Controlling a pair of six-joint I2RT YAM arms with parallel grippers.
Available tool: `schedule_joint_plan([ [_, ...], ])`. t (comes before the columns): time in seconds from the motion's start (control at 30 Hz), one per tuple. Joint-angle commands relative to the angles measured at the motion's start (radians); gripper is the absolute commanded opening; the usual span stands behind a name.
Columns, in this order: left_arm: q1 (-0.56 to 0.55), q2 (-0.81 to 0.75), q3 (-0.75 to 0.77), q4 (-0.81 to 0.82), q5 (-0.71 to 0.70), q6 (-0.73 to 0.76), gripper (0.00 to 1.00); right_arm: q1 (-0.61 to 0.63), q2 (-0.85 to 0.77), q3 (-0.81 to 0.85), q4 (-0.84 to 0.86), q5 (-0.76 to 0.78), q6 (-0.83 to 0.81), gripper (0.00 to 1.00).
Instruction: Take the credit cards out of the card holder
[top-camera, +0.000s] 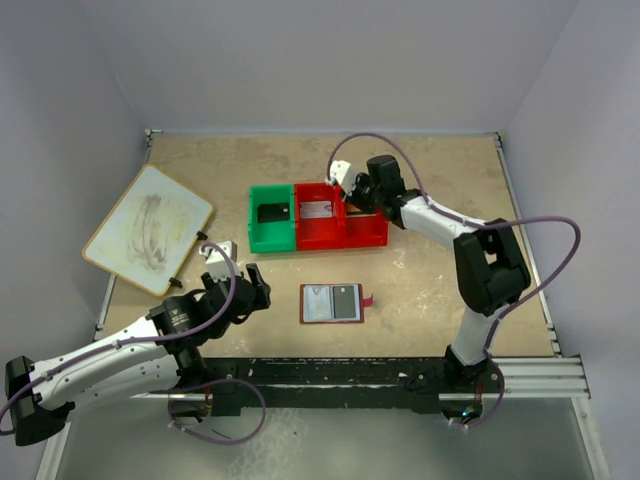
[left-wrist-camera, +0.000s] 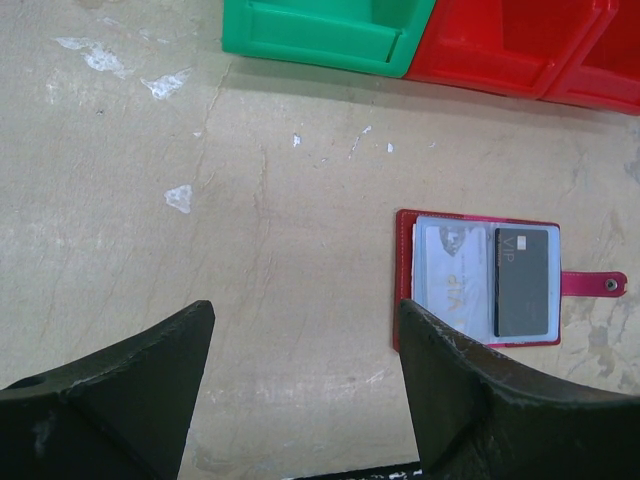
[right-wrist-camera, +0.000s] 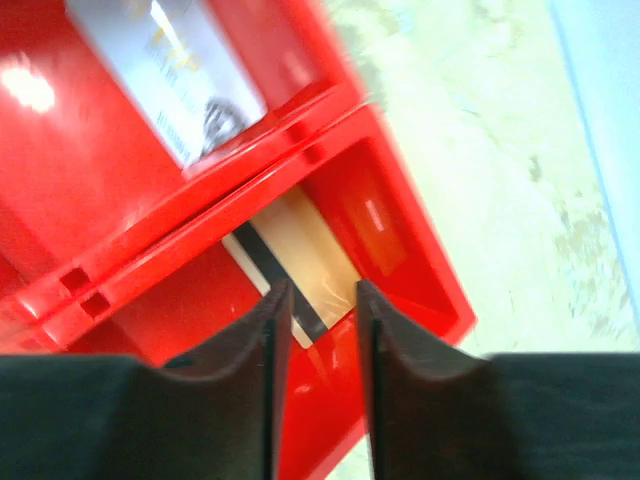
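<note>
Over the end red compartment of the bin tray (top-camera: 366, 240), the right fingers (right-wrist-camera: 318, 292) are standing slightly parted, pinching nothing, with the gold-brown card (right-wrist-camera: 305, 250) lying slanted beneath them. The black card (top-camera: 272, 212) and silver card (top-camera: 318, 211) are sitting in the neighbouring compartments. The card holder (top-camera: 332, 303) is lying open on the surface (top-camera: 430, 290), well apart from the tray, with a dark card (left-wrist-camera: 524, 280) showing in its sleeve. The left fingers (left-wrist-camera: 305, 312) are hovering spread wide near it, touching nothing. Lifting carelessly is risking a snag on the slanted card's edge. Pulling the sleeved card while the holder is lying unpinned is risking dragging the whole holder.
</note>
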Motion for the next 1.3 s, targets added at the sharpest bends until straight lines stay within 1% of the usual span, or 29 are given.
schedule_joint_plan([
  [0.0,-0.001,-0.005,0.037,0.022,-0.017,-0.015,0.71,-0.005,-0.095,0.002,0.119,0.087,0.452,0.30],
  [0.07,-0.003,-0.002,0.033,0.031,-0.018,-0.021,0.71,-0.005,-0.085,0.018,0.039,0.167,0.605,0.22],
  [0.1,-0.002,-0.001,0.030,0.035,-0.017,-0.021,0.71,-0.005,-0.071,0.031,-0.008,0.197,0.687,0.22],
  [0.13,-0.002,0.003,0.029,0.040,-0.018,-0.023,0.71,-0.005,-0.055,0.051,-0.049,0.207,0.736,0.18],
  [0.17,-0.002,0.007,0.028,0.041,-0.021,-0.023,0.71,-0.004,-0.043,0.049,-0.066,0.208,0.773,0.11],
  [0.2,-0.002,0.010,0.028,0.043,-0.023,-0.026,0.71,-0.003,-0.035,0.042,-0.071,0.205,0.814,0.06],
  [0.23,-0.002,0.015,0.032,0.044,-0.023,-0.025,0.71,-0.003,-0.034,0.017,-0.060,0.208,0.852,0.04],
  [0.3,-0.002,0.020,0.036,0.046,-0.025,-0.026,0.71,-0.003,-0.042,-0.031,-0.018,0.210,0.900,0.04],
  [0.4,-0.003,0.026,0.038,0.049,-0.026,-0.031,0.71,-0.002,-0.035,-0.045,-0.009,0.209,0.933,0.05],
  [0.77,-0.002,0.039,0.033,0.064,-0.029,-0.040,0.71,0.033,0.095,0.051,-0.054,0.290,0.951,0.05],
  [0.97,-0.002,0.045,0.033,0.063,-0.033,-0.040,0.71,0.068,0.156,0.099,-0.081,0.397,0.961,0.05],
  [1.27,-0.002,0.048,0.033,0.063,-0.032,-0.041,0.71,0.075,0.226,0.105,-0.070,0.417,1.014,0.07],
])
